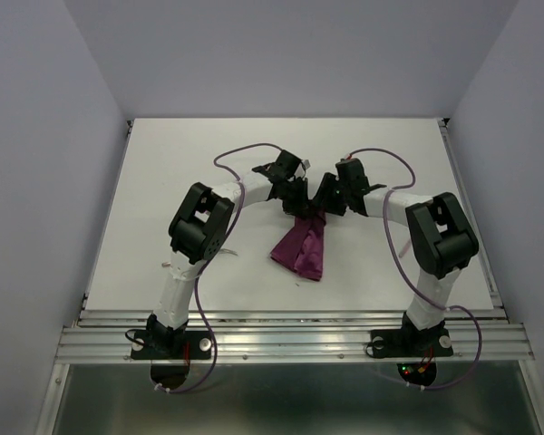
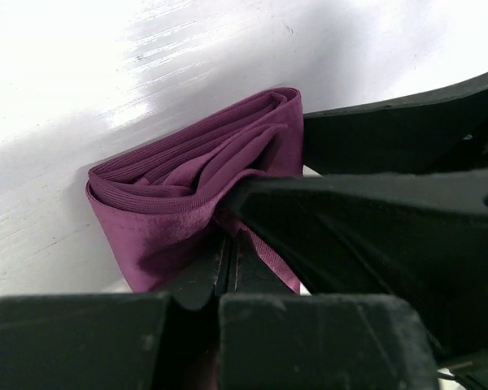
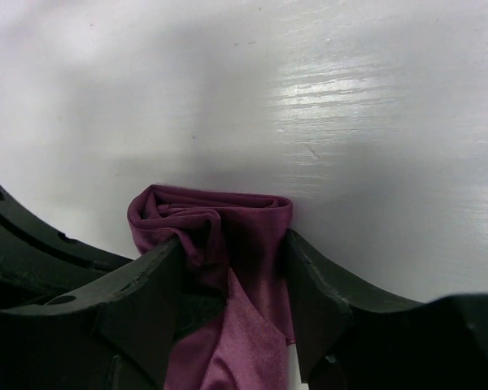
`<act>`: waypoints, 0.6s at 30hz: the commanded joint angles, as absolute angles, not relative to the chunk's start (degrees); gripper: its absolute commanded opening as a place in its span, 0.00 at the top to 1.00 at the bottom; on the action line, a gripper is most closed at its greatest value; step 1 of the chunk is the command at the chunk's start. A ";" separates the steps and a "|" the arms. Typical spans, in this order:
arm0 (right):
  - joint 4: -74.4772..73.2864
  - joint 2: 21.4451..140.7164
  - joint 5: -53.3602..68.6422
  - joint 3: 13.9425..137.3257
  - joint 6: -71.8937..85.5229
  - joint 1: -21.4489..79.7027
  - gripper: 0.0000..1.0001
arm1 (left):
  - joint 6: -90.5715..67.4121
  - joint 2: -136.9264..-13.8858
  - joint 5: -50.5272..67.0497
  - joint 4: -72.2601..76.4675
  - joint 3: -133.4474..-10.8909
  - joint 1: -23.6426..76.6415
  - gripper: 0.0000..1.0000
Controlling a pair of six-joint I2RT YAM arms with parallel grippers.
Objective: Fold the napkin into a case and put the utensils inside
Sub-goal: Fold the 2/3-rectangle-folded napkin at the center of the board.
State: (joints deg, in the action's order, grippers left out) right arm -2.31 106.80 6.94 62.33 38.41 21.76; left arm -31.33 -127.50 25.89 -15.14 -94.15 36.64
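The burgundy napkin (image 1: 301,249) lies folded into a long narrow bundle at mid-table, widening toward the near edge. I cannot tell whether it forms a case. Both grippers meet at its far end. My left gripper (image 1: 299,201) is shut, its tips (image 2: 228,240) pinching a fold of the napkin (image 2: 163,219). My right gripper (image 1: 326,205) is open and straddles the rolled end of the napkin (image 3: 228,215); its fingertips (image 3: 167,260) rest against the cloth on both sides, with the gripper's midpoint (image 3: 233,240) over the fabric. The utensils are partly hidden by the arms.
The white table (image 1: 163,181) is walled on three sides, with a metal rail (image 1: 290,337) along the near edge. Purple cables (image 1: 394,236) loop beside both arms. In the left wrist view the right gripper's black body (image 2: 390,138) crowds the right side.
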 commanded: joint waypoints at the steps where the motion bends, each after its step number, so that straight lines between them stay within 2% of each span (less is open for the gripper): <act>1: -4.22 109.34 6.86 63.37 39.11 21.80 0.47 | -28.39 -127.44 24.79 -18.02 -96.06 37.00 1.00; 8: -4.48 109.25 6.42 63.02 38.94 21.80 0.66 | -27.60 -127.62 24.96 -18.28 -96.94 37.00 1.00; 10: -4.48 109.07 6.33 62.84 39.20 21.80 0.78 | -26.73 -127.35 25.13 -18.81 -97.29 37.00 1.00; 13: -4.40 108.98 5.98 62.84 39.81 21.80 0.84 | -25.58 -127.35 25.14 -19.86 -98.00 37.00 0.98; 14: -4.31 108.98 5.98 62.84 39.90 21.80 0.85 | -25.23 -127.18 25.05 -20.56 -98.35 37.00 0.89; 17: -4.39 109.25 5.63 62.75 40.51 21.80 0.89 | -23.83 -126.39 24.70 -21.62 -98.70 37.00 0.72; 18: -4.39 109.25 5.54 62.75 40.78 21.80 0.91 | -23.47 -125.52 24.61 -22.23 -98.79 37.00 0.63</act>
